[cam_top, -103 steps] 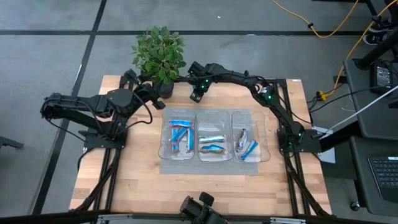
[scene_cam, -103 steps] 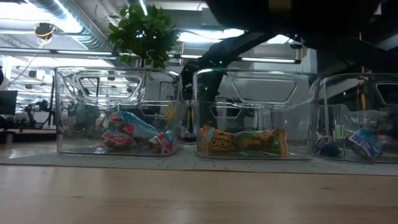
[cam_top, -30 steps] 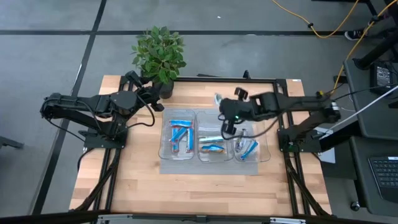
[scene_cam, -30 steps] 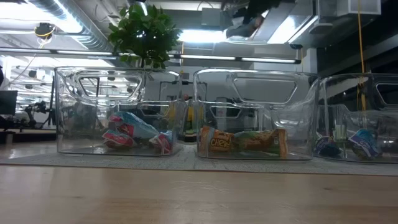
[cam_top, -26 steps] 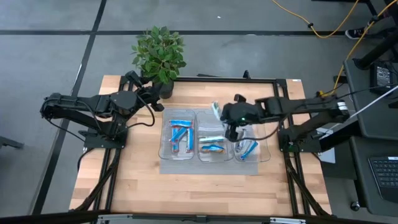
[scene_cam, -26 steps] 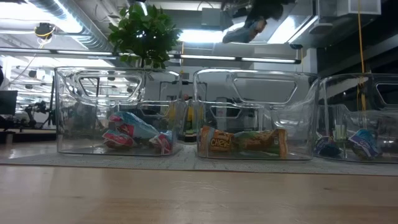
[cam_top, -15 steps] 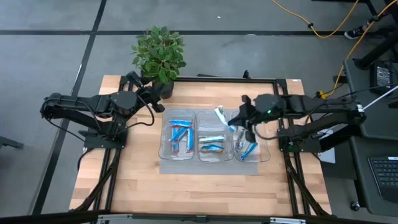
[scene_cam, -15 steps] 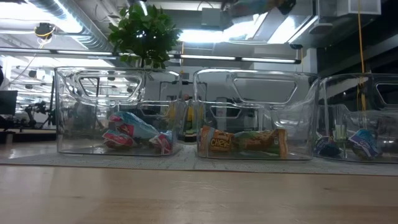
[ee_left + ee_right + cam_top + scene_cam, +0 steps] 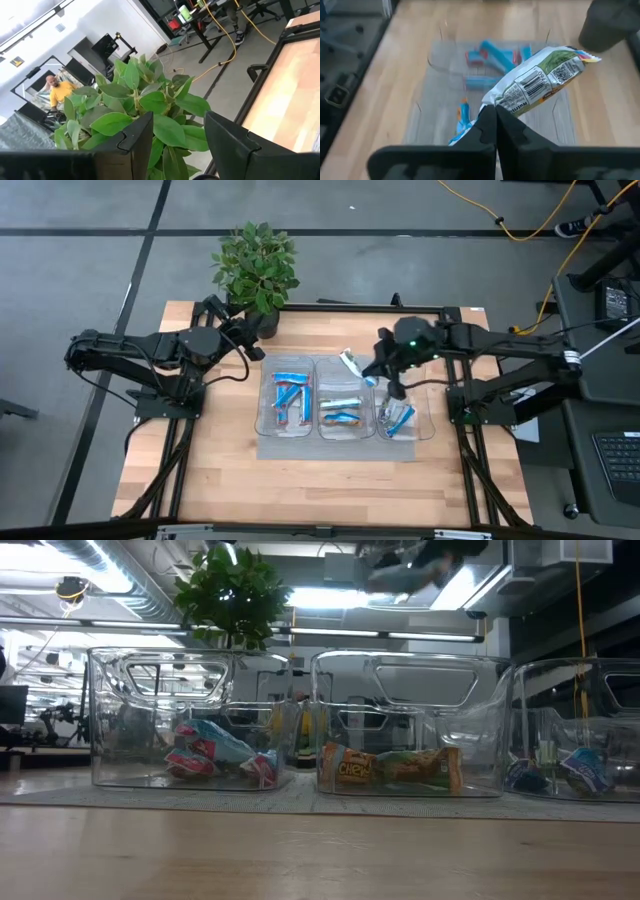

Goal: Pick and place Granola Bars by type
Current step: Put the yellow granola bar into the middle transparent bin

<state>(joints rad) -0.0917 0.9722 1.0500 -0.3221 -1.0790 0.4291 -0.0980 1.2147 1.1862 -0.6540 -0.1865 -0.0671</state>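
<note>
A: Where's the bar?

B: The right gripper point(image 9: 495, 120), jaws clamped on a green-and-white granola bar point(image 9: 351, 364), hangs above the clear bins point(image 9: 276, 426), probably the middle one. Lower before releasing.

A: Left gripper point(image 9: 172, 132)?

B: Parted, empty, by the plant point(image 9: 257, 265). Wooden table point(image 9: 200, 470); office beyond.

Low view: right gripper point(image 9: 405, 562) blurred, cut off at top; held bar point(image 9: 400, 578) unreadable.
</note>
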